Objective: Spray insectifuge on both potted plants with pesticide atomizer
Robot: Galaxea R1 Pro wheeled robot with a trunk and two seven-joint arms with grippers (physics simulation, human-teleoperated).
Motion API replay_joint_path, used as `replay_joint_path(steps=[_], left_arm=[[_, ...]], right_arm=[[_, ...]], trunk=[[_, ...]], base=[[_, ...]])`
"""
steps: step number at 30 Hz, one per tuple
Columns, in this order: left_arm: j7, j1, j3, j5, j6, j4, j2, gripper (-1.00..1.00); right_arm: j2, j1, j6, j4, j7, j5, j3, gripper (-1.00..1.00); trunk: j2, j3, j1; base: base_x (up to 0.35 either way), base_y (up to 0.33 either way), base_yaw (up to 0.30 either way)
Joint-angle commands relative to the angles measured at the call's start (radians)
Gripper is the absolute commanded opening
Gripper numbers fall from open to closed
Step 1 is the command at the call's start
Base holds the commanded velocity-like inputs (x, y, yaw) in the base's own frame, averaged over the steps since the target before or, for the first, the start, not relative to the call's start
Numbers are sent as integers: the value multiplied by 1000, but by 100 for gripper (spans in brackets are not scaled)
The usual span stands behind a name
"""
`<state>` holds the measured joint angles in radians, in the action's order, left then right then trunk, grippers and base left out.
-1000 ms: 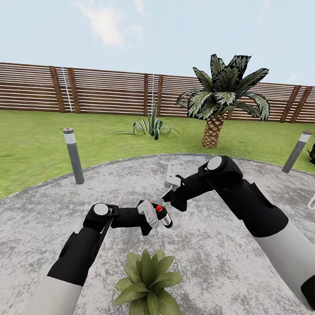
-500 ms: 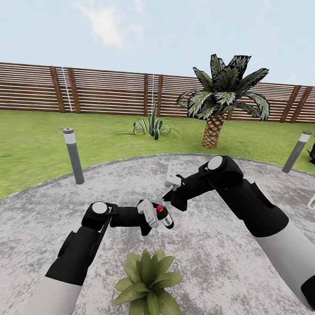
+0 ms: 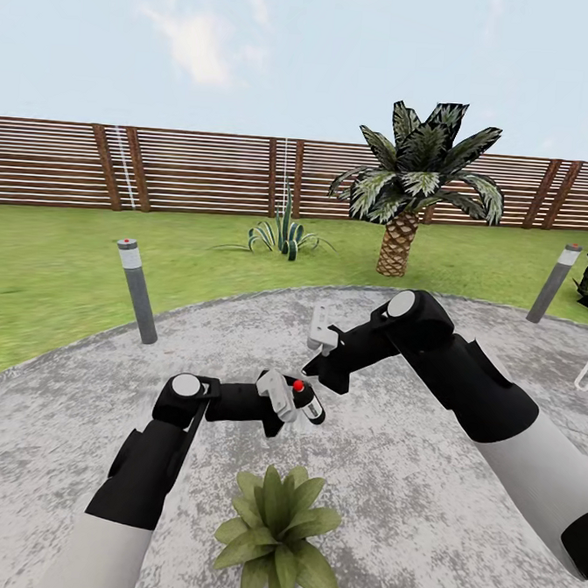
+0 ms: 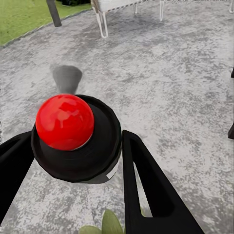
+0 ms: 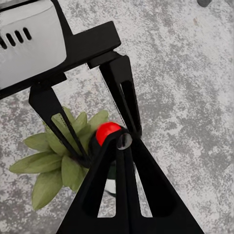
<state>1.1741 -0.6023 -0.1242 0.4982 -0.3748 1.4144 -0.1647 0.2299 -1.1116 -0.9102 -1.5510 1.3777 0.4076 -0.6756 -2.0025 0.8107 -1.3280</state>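
Left gripper (image 3: 288, 399) clamps the spray bottle (image 3: 307, 404) above the potted plant (image 3: 279, 530) at six o'clock, while the closed right gripper (image 5: 123, 142) rests at its red button (image 5: 108, 132): press by raising the bottle, nozzle aimed over the leaves.

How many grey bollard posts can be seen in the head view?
2. One tall grey bollard post stands at the lawn's edge on the left; another leans at the right. More may lie outside the frame.
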Motion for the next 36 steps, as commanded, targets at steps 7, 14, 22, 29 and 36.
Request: replay_joint_path(steps=[7,14,22,29,36], left_arm=[[6,-12,0,3,-12,1,-10,-100],[6,-13,0,3,-30,29,-10,-100],[7,-13,0,3,-44,41,-10,-100],[8,-13,0,3,-45,43,-10,-100],[9,-13,0,2,-45,43,-10,-100]], right_arm=[[0,-1,-7,-1,9,10,-1,-100],[0,-1,-7,-1,9,10,-1,-100],[1,-1,-7,-3,9,10,-2,-100],[2,-2,-7,-3,9,10,-1,-100],[2,-2,-7,-2,9,10,-1,-100]], trunk=[[0,1,0],[0,1,0],[0,1,0],[0,1,0],[0,1,0]], base=[[0,0,0],[0,0,0],[0,0,0],[0,0,0],[0,0,0]])
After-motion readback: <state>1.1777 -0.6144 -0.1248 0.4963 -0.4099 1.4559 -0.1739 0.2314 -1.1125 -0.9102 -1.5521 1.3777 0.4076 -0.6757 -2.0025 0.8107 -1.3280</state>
